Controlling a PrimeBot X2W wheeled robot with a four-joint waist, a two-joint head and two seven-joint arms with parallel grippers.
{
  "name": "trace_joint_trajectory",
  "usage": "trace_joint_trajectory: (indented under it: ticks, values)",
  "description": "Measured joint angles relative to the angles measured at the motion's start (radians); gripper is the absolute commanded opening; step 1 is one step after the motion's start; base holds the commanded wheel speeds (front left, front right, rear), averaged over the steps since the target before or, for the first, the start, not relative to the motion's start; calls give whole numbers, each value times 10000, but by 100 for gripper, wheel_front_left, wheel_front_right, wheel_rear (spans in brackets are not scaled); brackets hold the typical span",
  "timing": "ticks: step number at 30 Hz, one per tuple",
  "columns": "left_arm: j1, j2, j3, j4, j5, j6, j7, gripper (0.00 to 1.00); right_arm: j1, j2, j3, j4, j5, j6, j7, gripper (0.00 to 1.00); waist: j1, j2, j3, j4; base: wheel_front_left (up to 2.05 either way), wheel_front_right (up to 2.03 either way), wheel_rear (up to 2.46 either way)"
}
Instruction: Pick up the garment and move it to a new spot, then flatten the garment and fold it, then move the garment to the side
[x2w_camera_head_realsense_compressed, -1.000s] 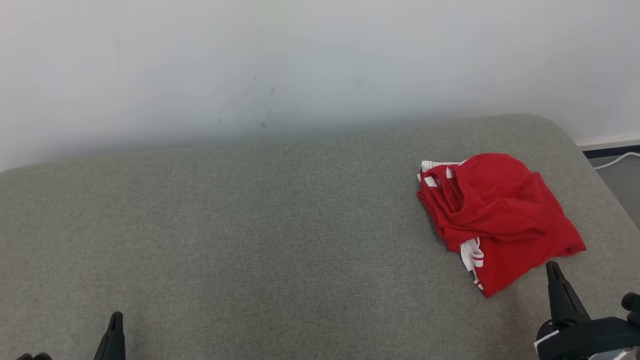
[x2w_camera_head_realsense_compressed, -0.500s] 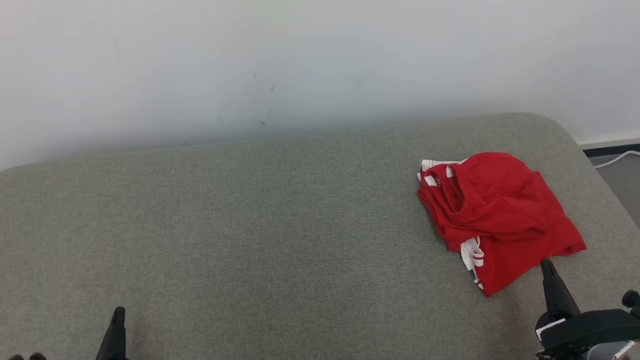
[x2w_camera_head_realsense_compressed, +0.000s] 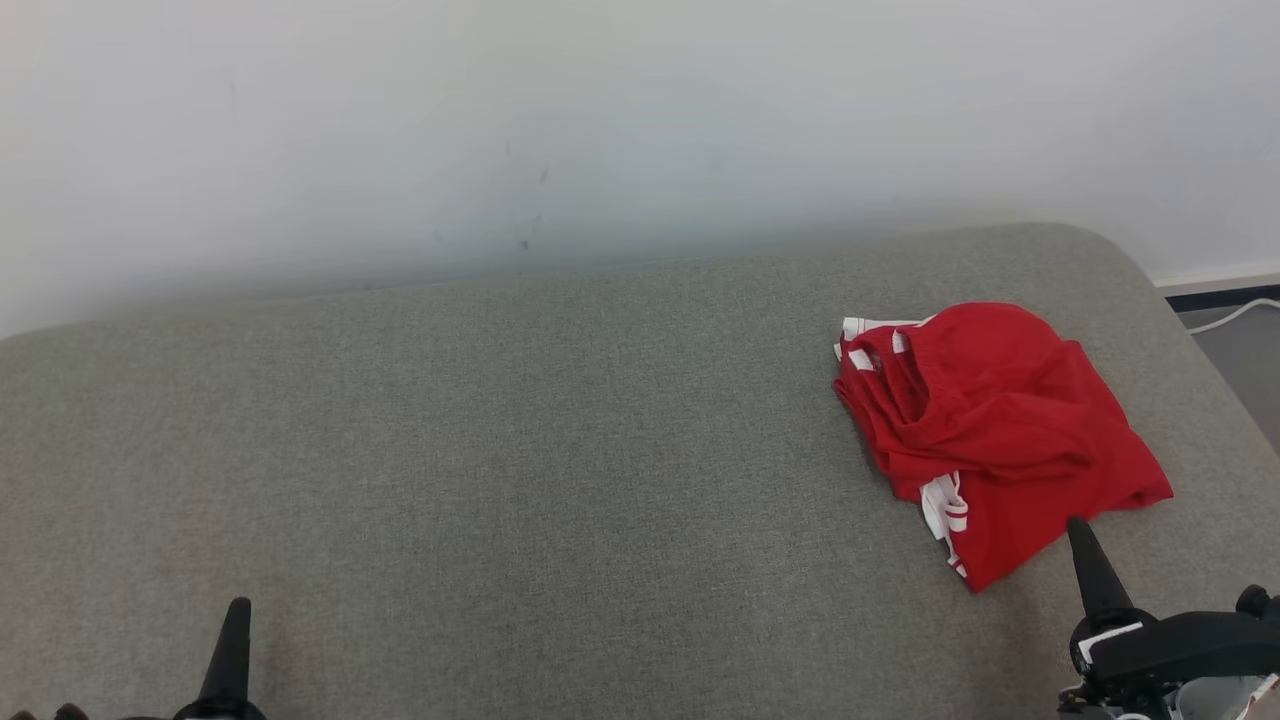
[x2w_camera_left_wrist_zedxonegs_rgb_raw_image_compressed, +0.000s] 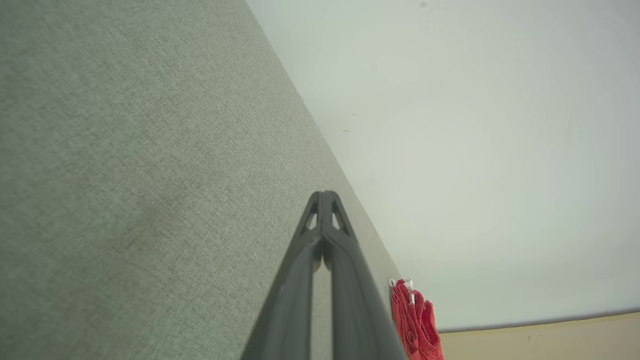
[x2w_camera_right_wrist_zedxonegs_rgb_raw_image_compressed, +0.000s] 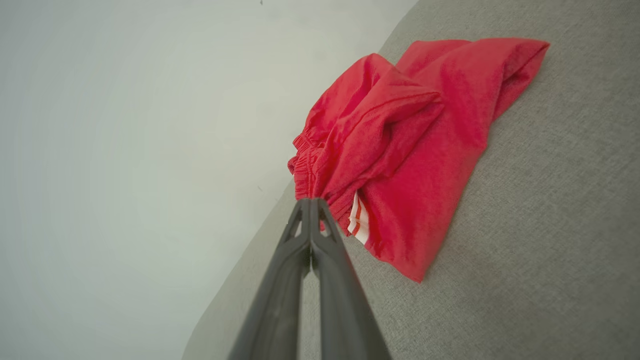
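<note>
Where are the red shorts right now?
In the head view the red shorts lie bunched on the grey cushion, near its right end, just beyond the shut right gripper and far from the left gripper.

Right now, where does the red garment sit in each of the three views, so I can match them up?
Head view: the red garment lies at the right, on the grey cushion.
Left wrist view: small, at the bottom edge, right of centre.
Right wrist view: large, in the upper middle.
Shared landmark: the cushion's far edge against the pale wall.
</note>
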Motion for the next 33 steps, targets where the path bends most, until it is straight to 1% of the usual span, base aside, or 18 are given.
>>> trace_joint_trajectory:
  ticks: [2, 6, 15, 22, 28, 33]
  values:
    - [-58, -25, 38, 69, -343, -17, 10, 0, -65, 58, -42, 58, 278, 69, 63, 0, 0, 0, 4, -1, 0, 0, 0]
    - [-199, -92, 134, 234, -1007, -188, 88, 0, -175, 194, -151, 199, 909, 188, 226, 0, 0, 0, 16, -3, 0, 0, 0]
    - [-454, -221, 270, 562, -2232, -368, 242, 0, -389, 453, -366, 454, 2050, 433, 537, 0, -2, -1, 37, -8, 0, 0, 0]
    - [-680, -293, 401, 813, -3139, -623, 322, 0, -573, 648, -523, 660, 2920, 612, 802, 0, -2, -1, 53, -11, 0, 0, 0]
    - [-832, -372, 506, 1022, -3998, -725, 410, 0, -670, 819, -660, 876, 3653, 754, 1018, 0, -2, -1, 66, -14, 0, 0, 0]
    - [-1018, -431, 585, 1185, -4673, -894, 489, 0, -803, 951, -771, 995, 4289, 876, 1168, 0, -2, -1, 78, -16, 0, 0, 0]
